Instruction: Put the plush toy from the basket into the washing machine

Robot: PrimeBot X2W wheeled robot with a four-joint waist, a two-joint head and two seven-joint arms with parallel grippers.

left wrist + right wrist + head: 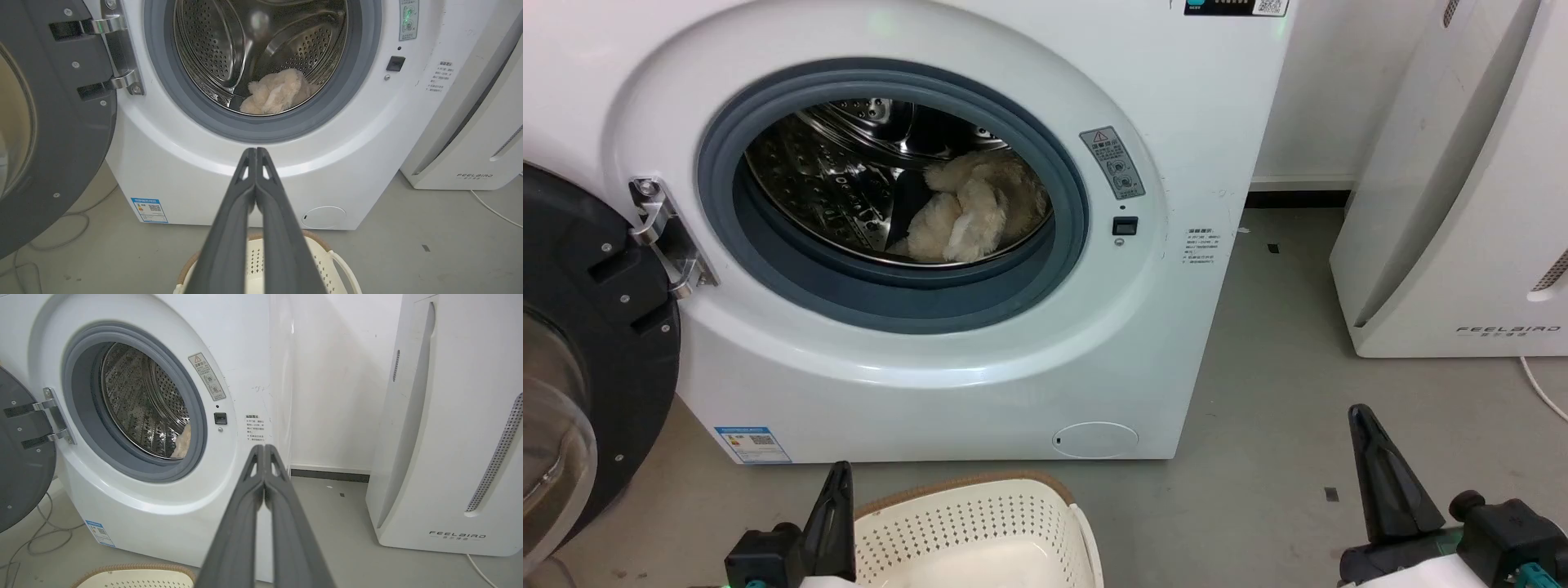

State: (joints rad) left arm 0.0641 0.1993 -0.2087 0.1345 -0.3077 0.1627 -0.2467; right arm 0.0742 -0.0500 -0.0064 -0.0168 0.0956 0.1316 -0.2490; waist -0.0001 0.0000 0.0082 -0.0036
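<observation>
Plush toy [968, 214] lies inside the washing machine [1176, 122], low in the steel drum [833, 171] and toward its right side, just behind the grey door seal [1062, 269]. No part of it hangs over the seal. Door [596, 343] is swung wide to the left.

Basket [980, 523] sits on the floor [1258, 408] in front of the machine; the part of its inside that shows holds no toy.

Left jaws are pressed together, empty, and aimed at the machine's front below the porthole, above the basket. Right jaws are likewise closed tight with nothing between them, off to the right toward the gap beside the FEELBIRD appliance [1462, 204].

Handling, as judged: the toy looks light, soft and squashy. Shaggy fur should give good purchase, and nothing on it seems breakable. If it needs nudging deeper, pinch the bulk of the body. A floppy limb would stretch, dangle and might catch on the seal.

Placement looks complete.
</observation>
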